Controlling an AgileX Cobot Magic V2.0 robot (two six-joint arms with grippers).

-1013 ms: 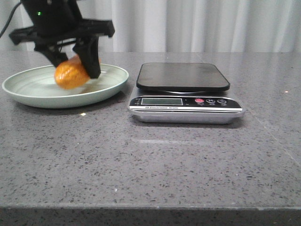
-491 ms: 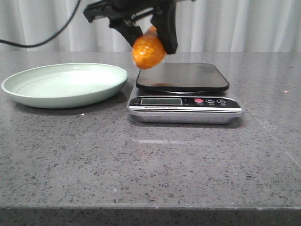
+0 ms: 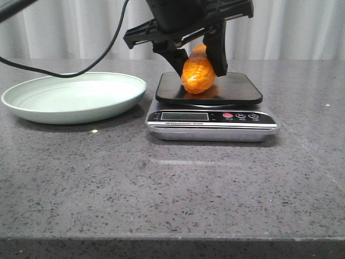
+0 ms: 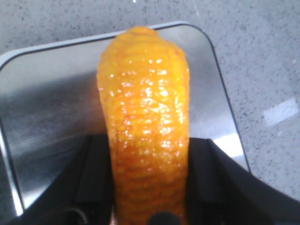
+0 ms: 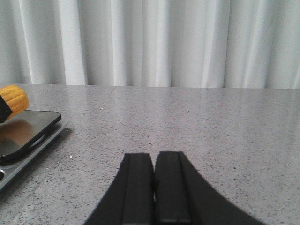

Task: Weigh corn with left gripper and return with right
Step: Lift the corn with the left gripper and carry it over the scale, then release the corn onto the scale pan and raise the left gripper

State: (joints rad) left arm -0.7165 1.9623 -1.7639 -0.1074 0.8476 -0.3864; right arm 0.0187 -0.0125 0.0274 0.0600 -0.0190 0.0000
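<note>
Corn has moved off the plate in the last second: from low over the plate near the table's far-left corner, across and up, now down over the scale at the middle of the table's far edge. Left gripper is clamped on it, one black finger each side; the left wrist view shows the cob pinched between the fingers, tip pointing out over the platform. Lower end sits at or just above the black platform; contact can't be confirmed from the front. Display unreadable.

Meaning: transport is basically done, weigh step not yet. Judgement: next is a small settle onto the platform and a release; the cob is round and glossy, so it could roll toward the platform edge when freed.

Right gripper hangs over bare table toward the right edge, well apart from the scale, fingers pressed together, holding nothing. Plate is empty.
</note>
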